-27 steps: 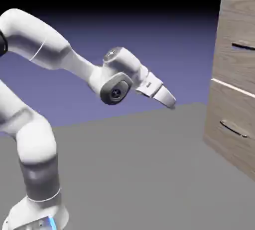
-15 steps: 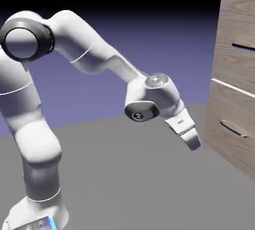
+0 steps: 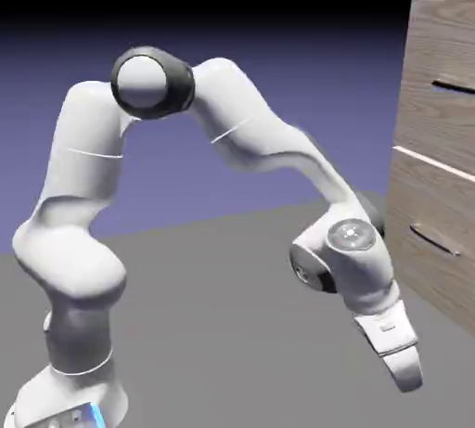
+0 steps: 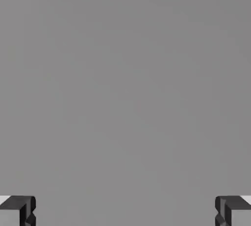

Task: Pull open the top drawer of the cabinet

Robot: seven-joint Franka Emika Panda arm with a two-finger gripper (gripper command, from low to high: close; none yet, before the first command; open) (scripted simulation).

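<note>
Arm (image 3: 250,134) has swung down and toward the cabinet (image 3: 436,166); gripper (image 4: 125,211) now sits low, fingers spread, holding nothing. Top drawer (image 3: 441,45), upper right in the exterior view, still shut; hand likely needs to rise to its handle (image 3: 453,86).

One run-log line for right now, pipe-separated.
task: open top drawer | drawer: closed | gripper: open, empty, pointing down at grey surface | handle: untouched

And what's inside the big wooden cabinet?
No telling: the cabinet shows only closed fronts, the upper drawer and the lower drawer, which hide whatever may be inside.
</note>
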